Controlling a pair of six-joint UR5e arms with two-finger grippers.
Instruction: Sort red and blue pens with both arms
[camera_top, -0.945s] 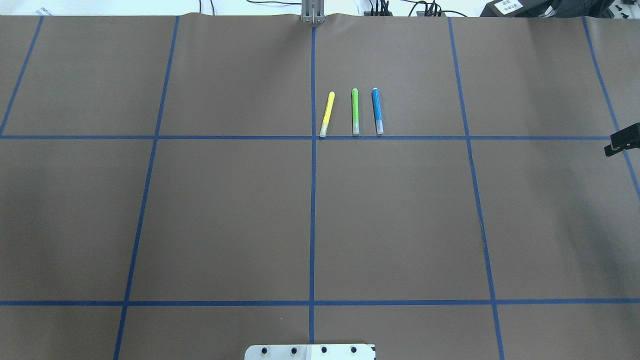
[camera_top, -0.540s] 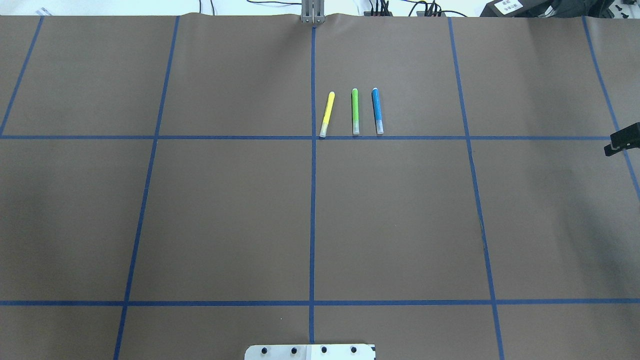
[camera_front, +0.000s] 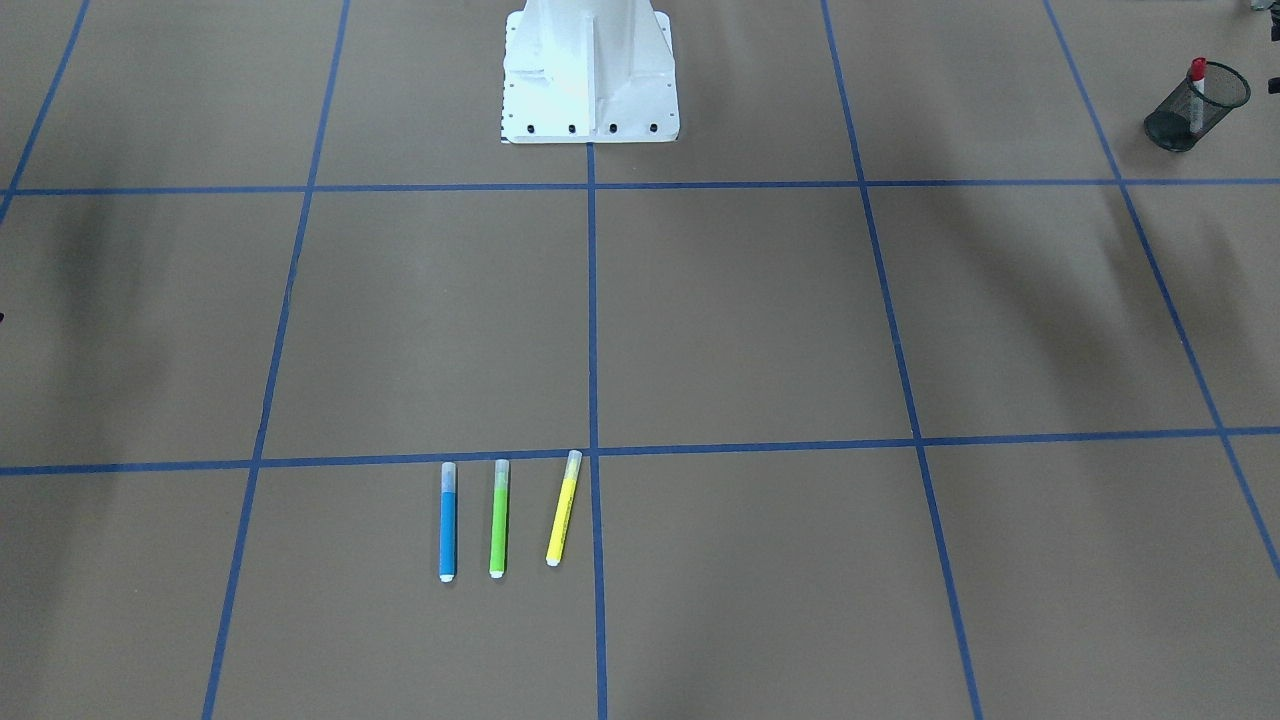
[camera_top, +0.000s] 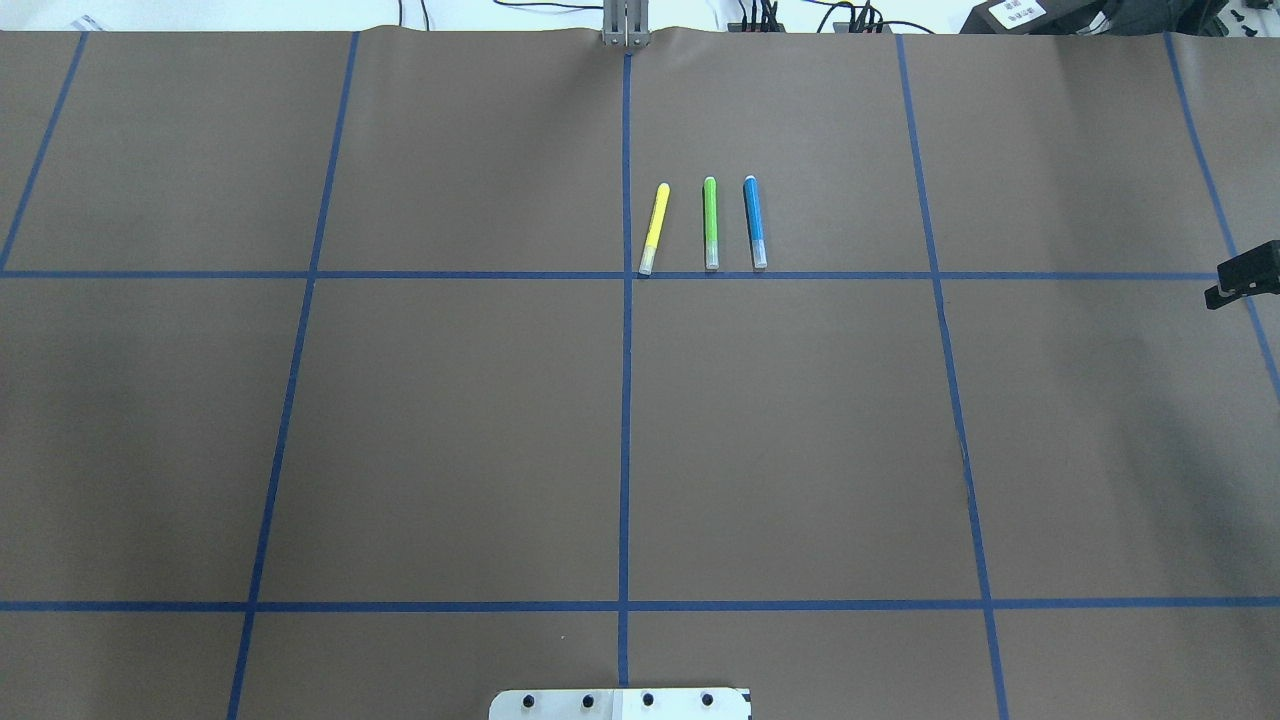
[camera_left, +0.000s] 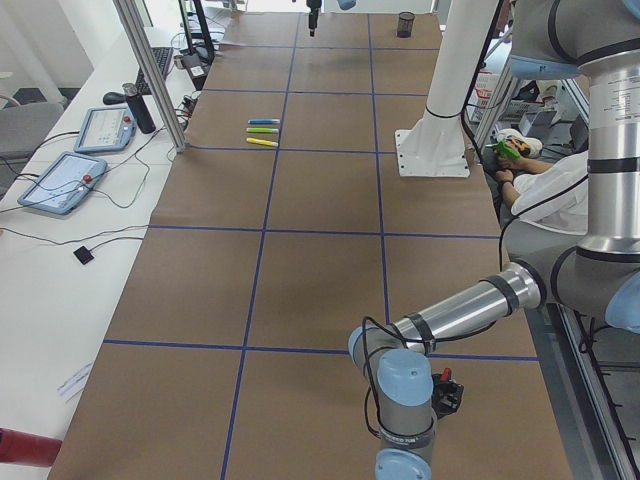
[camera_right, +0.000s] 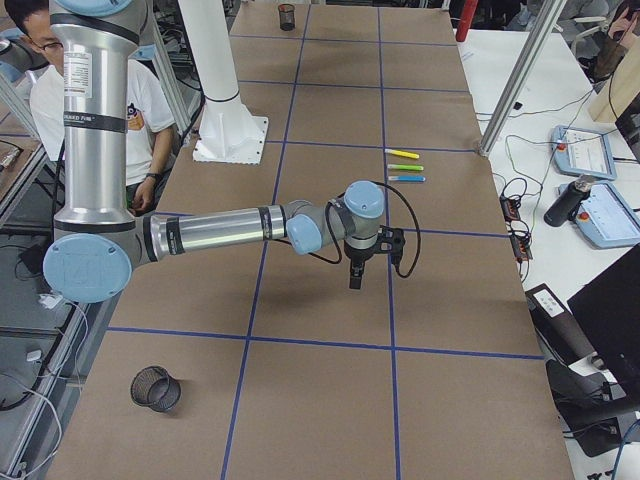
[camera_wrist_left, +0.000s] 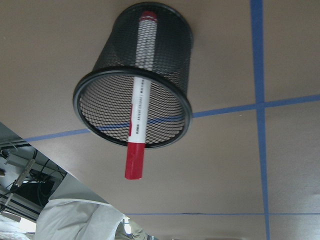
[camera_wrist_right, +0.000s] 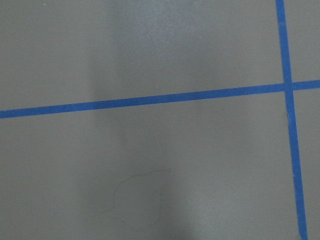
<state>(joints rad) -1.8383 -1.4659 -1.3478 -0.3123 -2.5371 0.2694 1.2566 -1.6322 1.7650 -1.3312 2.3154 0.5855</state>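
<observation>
Right claw hangs over bare paper, well short of the blue pen lying beside the green marker. Spread or pressed together, I can't tell, left claw neither. Red pen stands sorted in its mesh cup.

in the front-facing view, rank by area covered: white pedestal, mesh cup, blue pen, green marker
1. white pedestal
2. mesh cup
3. blue pen and green marker: they look alike, so not ranked apart
</observation>
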